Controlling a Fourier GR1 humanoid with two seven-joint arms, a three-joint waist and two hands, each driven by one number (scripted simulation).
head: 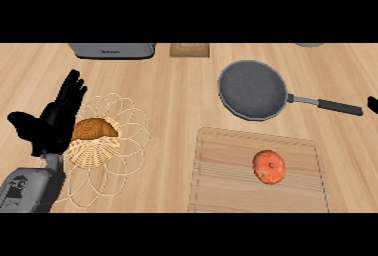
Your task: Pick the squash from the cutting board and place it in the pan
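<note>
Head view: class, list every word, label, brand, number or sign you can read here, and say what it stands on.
No text can be read.
Grey appliance at the counter's far edge: a small dark mark on its front, too small and blurred to read.
Pan, cutting board, squash, wire basket: no text visible.

Single head view only, looking steeply down on the light wooden counter (pixel 170 105) from above its near side. Facing away from the robot: far edge of the scene at the top, with a grey appliance (pixel 112 50) cut off there. Left black robot hand (pixel 53 125) entering from the lower left corner. Near enough for the rectangular wooden cutting board (pixel 221 185) to be cropped at the bottom.
</note>
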